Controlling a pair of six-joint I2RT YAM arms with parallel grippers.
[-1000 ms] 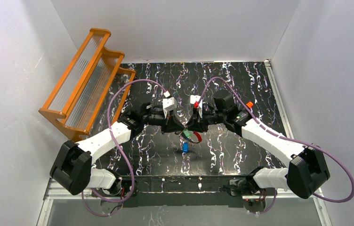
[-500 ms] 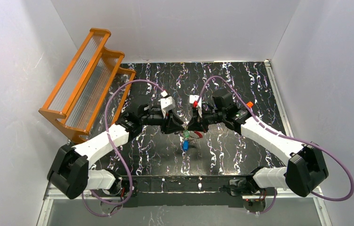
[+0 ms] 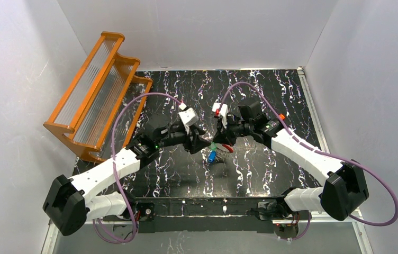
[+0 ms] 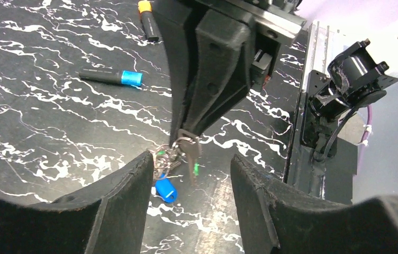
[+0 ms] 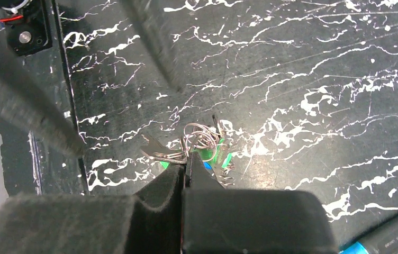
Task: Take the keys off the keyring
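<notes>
Where the two arms meet over the middle of the black marbled table, a small bunch of keys hangs between the grippers. From the near left, the left arm reaches low and rightward. The left gripper is open, with its dark fingers spread on either side of the bunch and not touching it. The keys lie just right of it, long axes roughly upright, a blue head lowest and a green head beside it. The lowest key does not touch the table. The keyring tops the bunch. The right gripper is clamped on that ring, pointing left and slanting down, on the right arm bent in from the near right. The left gripper is the free one, so it probably takes a key.
</notes>
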